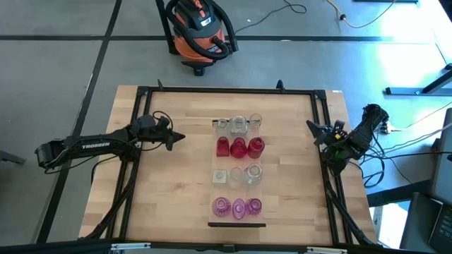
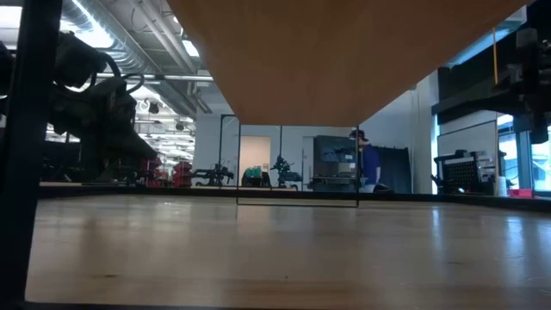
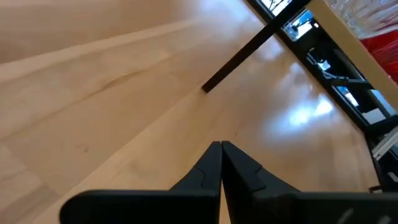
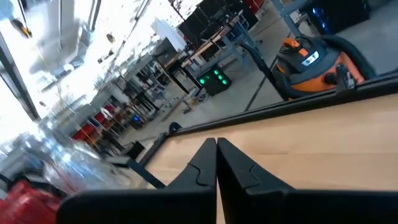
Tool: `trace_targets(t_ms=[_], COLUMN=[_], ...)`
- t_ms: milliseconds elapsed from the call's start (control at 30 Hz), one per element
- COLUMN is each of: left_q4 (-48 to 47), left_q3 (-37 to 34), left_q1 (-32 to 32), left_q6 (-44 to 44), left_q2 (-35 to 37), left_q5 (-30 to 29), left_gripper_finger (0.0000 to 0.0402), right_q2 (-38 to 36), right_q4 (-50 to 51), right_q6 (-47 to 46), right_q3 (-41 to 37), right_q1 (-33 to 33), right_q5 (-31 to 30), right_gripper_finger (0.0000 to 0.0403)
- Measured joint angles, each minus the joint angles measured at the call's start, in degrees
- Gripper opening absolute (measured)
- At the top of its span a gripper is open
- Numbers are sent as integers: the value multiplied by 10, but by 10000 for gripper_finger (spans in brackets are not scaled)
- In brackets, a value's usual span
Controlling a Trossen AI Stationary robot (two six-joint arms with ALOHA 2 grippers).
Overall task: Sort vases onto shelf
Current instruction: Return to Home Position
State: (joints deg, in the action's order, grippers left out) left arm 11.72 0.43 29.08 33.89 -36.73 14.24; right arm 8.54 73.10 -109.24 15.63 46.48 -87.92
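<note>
Clear, red and pink glass vases (image 1: 238,147) fill the long light-wood shelf (image 1: 239,191); sorting looks done. Left gripper (image 1: 180,137), right gripper (image 1: 311,127): pinched closed, empty, just homing needed.

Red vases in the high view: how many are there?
3 red vases, side by side on the shelf, second row from its far end: left, middle, right. None seems hidden.
</note>
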Motion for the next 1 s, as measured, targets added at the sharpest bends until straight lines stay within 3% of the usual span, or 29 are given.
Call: trace_targets(t_ms=[267,467,600,667,767,867,933,1000], left_q4=[-3,-3,-3,-3,-3,-2,-2,-2], left_q3=[0,0,0,0,0,0,0,0], left_q1=[0,0,0,0,0,0,0,0], left_q6=[0,1,1,1,1,1,1,2], left_q2=[0,0,0,0,0,0,0,0], left_q5=[-2,-2,-2,-2,-2,-2,-2,-2], left_gripper_finger=[0,0,0,0,0,0,0,0], right_q2=[21,74,95,84,36,-4,-10,-20], right_q4=[-59,-93,-222,-276,-297,-344,-421,-522], right_q6=[124,141,301,386,438,522,622,734], right_q3=[-3,2,3,3,4,-4,-19,-41], right_q1=[5,114,219,231,188,104,34,-50], right_q5=[44,60,50,34,38,127,214,354], right_gripper_finger=[0,0,0,0,0,0,0,0])
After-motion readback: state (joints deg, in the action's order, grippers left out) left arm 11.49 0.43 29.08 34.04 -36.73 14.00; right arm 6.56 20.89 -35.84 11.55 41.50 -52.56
